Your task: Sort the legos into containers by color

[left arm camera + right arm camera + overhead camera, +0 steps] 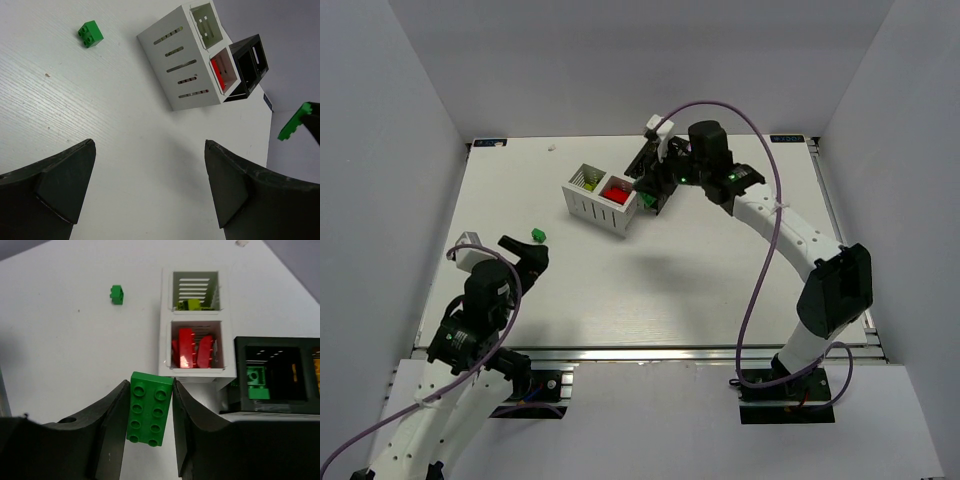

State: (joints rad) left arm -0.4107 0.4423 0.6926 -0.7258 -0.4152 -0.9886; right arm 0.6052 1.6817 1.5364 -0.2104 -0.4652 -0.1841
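1. While it is pinched between the two black fingers of the right gripper (150, 390), a green brick (147, 412) sits at lower centre of the right wrist view. It is a glossy plastic oblong with two rows of four round studs, and its stud face is turned to the camera.
2. The upper edge of this brick overlaps the near corner of the white container (195, 316) in that view. Whether they touch cannot be judged.
3. The white container has slatted walls and two square, open-top compartments. The nearer compartment holds red bricks (190, 347) standing on edge. The farther one holds a lime green brick (192, 305).
4. The black container (272, 341) stands just beside it at the right of the frame and has the same slatted build. Its left compartment holds a second green brick (257, 382), studs up.
5. A small green cube brick (117, 294) with four studs lies alone at upper left, well apart from both containers. It rests on the white table (75, 100), whose surface shows a fine grain.
6. The left gripper (149, 155) is at lower left of the top view, near that cube brick. Its matt black, wedge-shaped fingers are spread wide and hold nothing.
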